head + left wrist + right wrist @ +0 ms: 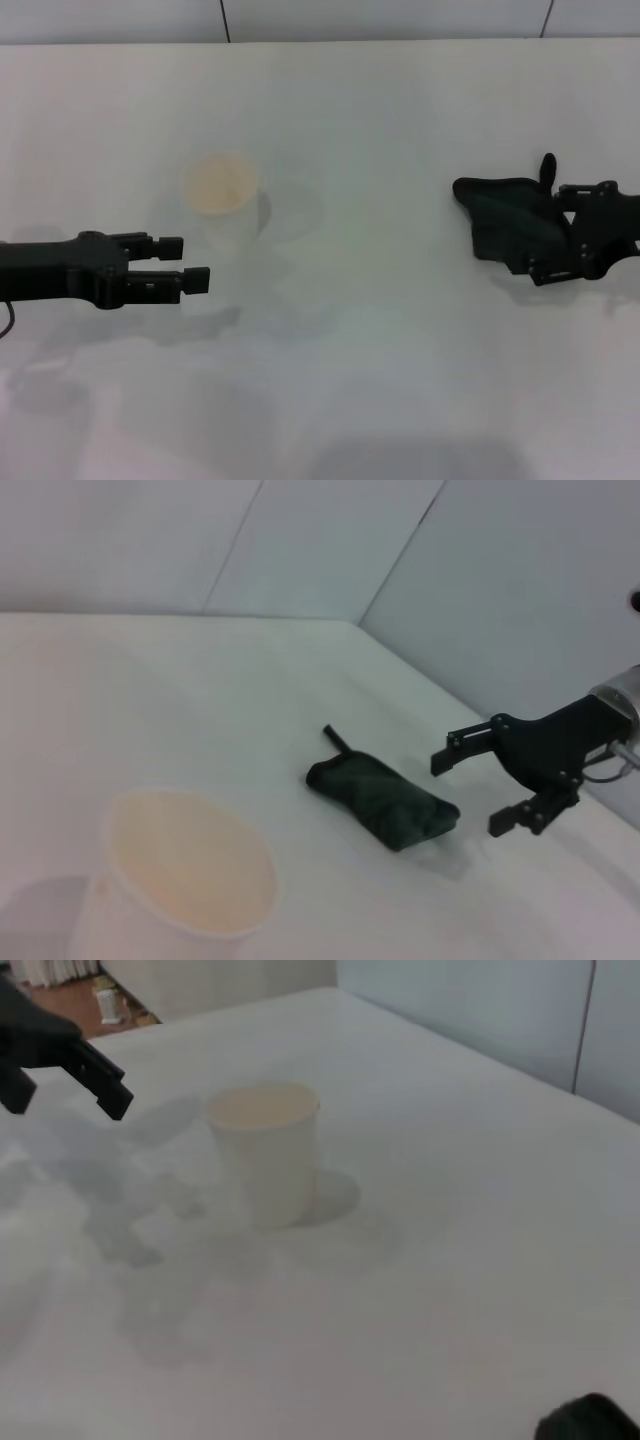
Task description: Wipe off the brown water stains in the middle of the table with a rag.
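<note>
The dark green-black rag (505,222) lies on the white table (380,380) at the right; it also shows in the left wrist view (385,800). My right gripper (552,235) is open, right at the rag's outer end; in the left wrist view (470,795) its jaws stand apart, just beside and above the cloth, not closed on it. My left gripper (190,262) is open and empty at the left, just in front of a white paper cup (222,200). No brown stain shows on the tabletop in any view.
The paper cup (265,1150) stands upright left of centre, pale orange inside (190,875). The left gripper (60,1090) shows beyond it in the right wrist view. A wall runs along the table's far edge (320,20).
</note>
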You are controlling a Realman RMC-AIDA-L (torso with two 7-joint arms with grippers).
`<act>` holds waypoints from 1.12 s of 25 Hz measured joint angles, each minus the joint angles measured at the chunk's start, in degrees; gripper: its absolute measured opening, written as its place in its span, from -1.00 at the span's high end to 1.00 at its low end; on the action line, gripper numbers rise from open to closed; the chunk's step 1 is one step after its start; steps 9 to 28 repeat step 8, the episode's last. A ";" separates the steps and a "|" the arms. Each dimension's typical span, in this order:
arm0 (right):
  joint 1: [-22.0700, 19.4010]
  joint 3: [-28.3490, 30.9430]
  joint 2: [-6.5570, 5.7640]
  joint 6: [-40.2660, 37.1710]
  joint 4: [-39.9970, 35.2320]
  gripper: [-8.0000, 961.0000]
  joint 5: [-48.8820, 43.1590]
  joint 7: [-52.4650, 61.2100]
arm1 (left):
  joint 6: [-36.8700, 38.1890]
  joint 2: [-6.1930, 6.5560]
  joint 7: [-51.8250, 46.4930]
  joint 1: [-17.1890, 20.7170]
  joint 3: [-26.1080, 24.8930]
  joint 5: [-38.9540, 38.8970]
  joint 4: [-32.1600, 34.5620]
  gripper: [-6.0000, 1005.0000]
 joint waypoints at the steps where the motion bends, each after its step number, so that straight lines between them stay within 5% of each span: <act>1: 0.15 0.16 -0.01 0.05 0.77 -0.81 0.06 -0.39 | -0.54 -0.06 -0.15 0.09 0.00 0.05 0.00 -0.68; 28: 0.22 0.07 0.19 0.08 2.34 -0.81 0.45 -1.16 | -1.43 0.19 -0.30 1.26 -0.07 -0.45 -0.04 -0.68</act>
